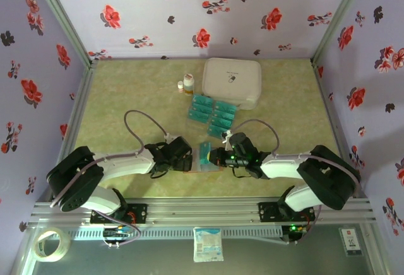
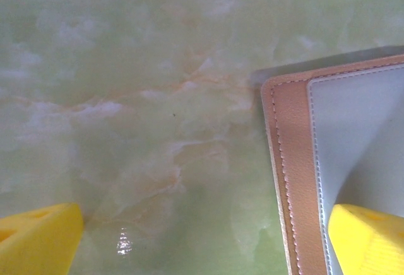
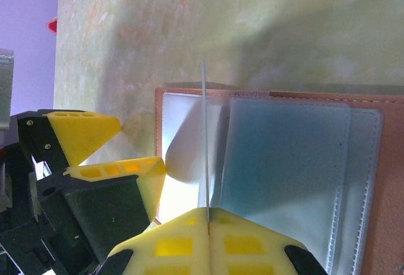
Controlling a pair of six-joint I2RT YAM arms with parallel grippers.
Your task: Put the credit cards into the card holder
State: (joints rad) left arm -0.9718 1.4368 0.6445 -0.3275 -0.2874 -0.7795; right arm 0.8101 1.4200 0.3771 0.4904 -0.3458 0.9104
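Top view: teal cards (image 1: 213,116) lie in rows beside a white case (image 1: 232,81); its label is unreadable. The open wallet (image 1: 201,166) lies nearer the arms.

Left wrist: the left gripper (image 2: 202,243) gapes wide and holds nothing, one fingertip (image 2: 369,237) over the wallet's edge.

Right wrist: the right gripper (image 3: 208,224) pinches one card (image 3: 205,136) edge-on above the wallet. It looks thin, stiff and slippery, best held by its short end.

Top cam, fixed high at the near side, looked down and fwd toward the lilac wall w/ red flower print (image 1: 202,10), taking in the whole pale green marbled tabletop (image 1: 126,98) from afar. Left wrist cam hung v. close over that tabletop, facing almost straight down past the left gripper (image 2: 207,231) at a corner of the flat reddish-brown leather-look wallet (image 2: 290,161). Right wrist cam, equally close, looked along the right gripper (image 3: 208,221) onto the wallet's pale blue-grey inside. Both wrist views shared the wallet's stitched edge and the tabletop beside it.
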